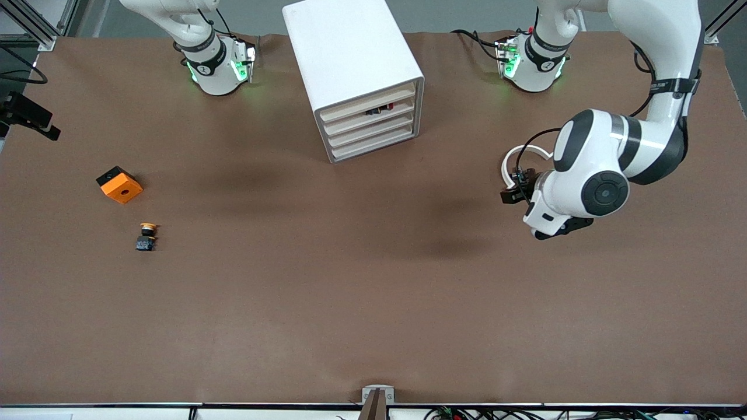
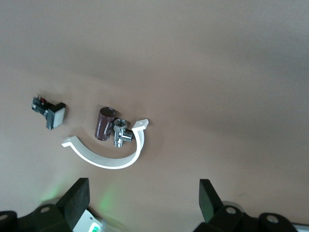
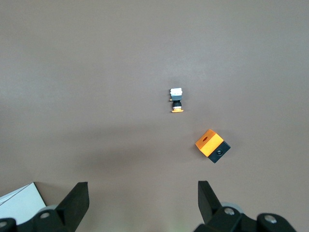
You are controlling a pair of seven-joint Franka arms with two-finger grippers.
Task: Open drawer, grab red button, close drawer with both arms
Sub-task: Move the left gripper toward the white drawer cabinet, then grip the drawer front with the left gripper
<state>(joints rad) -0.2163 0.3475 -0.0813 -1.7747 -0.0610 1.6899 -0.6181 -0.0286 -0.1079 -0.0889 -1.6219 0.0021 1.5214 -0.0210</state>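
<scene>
While both arms hang above the brown tabletop [image 1: 373, 291], the front view shows the white cabinet [image 1: 350, 58] standing between the two bases, its four cream drawer fronts facing the camera. The drawer [image 1: 369, 102] on top sits closed, flush with the three below. Through the slot just under it shows a small dark thing with a red cap, the button [image 1: 380, 108], inside the cabinet. Toward the right arm's end lie an orange cube [image 1: 119, 185] and, nearer the camera, a button with a yellow-orange cap [image 1: 146, 236]. The left arm [image 1: 607, 169] bends down over its own end of the tabletop, covering part of a white curved piece [image 1: 516, 156]; its black fingers can be made out here, and the right hand's are at the left edge of this view

From the left wrist view, the left hand [image 2: 145, 203] hovers with its fingers [image 2: 77, 198] spread wide, holding nothing. Below it the white curved piece lies around a dark red cylinder [image 2: 104, 123] and a small metal fitting [image 2: 121, 134], with a grey-capped switch [image 2: 50, 112] just beside

From the right wrist view, the right hand [image 3: 143, 203] also hangs spread and empty, over bare tabletop, with the orange cube, the yellow-capped button and a corner of the cabinet in sight
</scene>
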